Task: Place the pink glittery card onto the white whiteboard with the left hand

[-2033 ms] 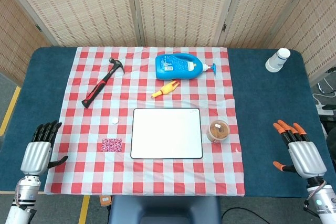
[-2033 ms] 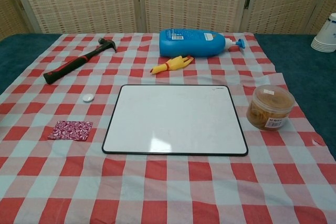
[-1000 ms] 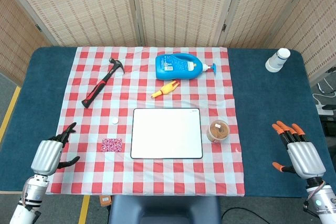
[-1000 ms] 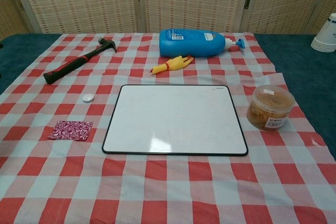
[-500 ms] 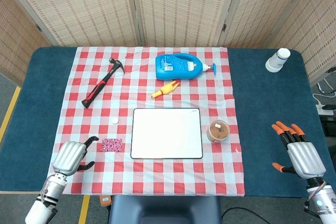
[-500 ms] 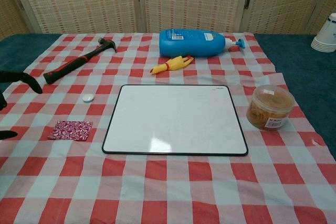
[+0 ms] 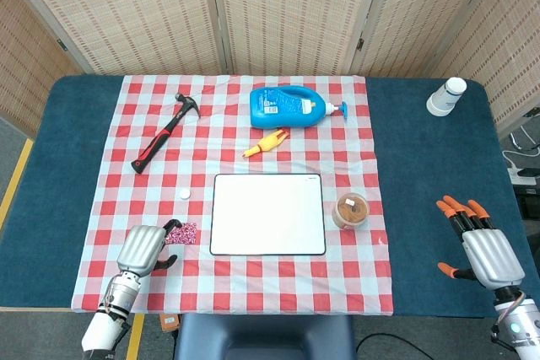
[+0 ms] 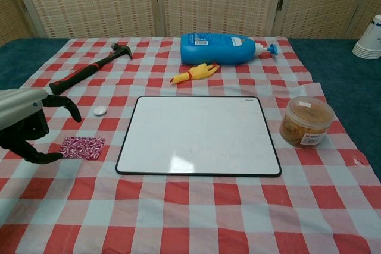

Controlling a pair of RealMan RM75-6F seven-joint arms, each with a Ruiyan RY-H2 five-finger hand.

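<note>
1. The left hand (image 8: 22, 124) hovers low over the checked cloth (image 7: 236, 284), its dark fingers (image 8: 66, 105) curled but apart, holding nothing.
2. The pink glittery card (image 8: 80, 147) lies flat on the cloth just under and beyond those fingers; whether the thumb tip touches its near edge cannot be told.
3. The white whiteboard (image 8: 199, 135) lies beyond the card, away from the fingers, close to it but apart.
4. The right hand (image 7: 481, 246) hovers over the right side of the surface (image 7: 422, 200), orange-tipped fingers spread wide, empty.
</note>
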